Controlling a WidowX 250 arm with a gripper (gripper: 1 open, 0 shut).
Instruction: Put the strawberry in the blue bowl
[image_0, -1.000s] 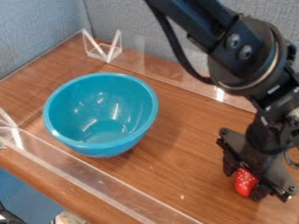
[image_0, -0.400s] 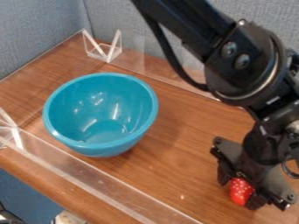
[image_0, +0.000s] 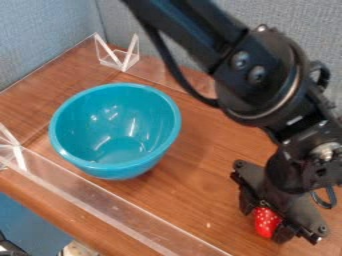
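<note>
The blue bowl (image_0: 94, 110) stands empty on the left half of the wooden table (image_0: 201, 150). The strawberry (image_0: 265, 222), small and red, is at the table's front right, close to the edge. My gripper (image_0: 269, 229) points steeply down there, its black fingers (image_0: 249, 200) closed against the strawberry's sides. The bowl lies well to the left of the gripper, with bare wood between them. The bulky black arm (image_0: 261, 75) rises from the gripper toward the top of the picture.
A low clear acrylic wall (image_0: 120, 205) runs along the front edge and another (image_0: 174, 75) along the back. A small clear stand (image_0: 120, 52) sits at the back left corner. A grey-blue partition is behind the table.
The strawberry has stayed between the fingers throughout. The gripper has barely shifted toward the front left, while the arm's upper part has leaned further left in the picture.
</note>
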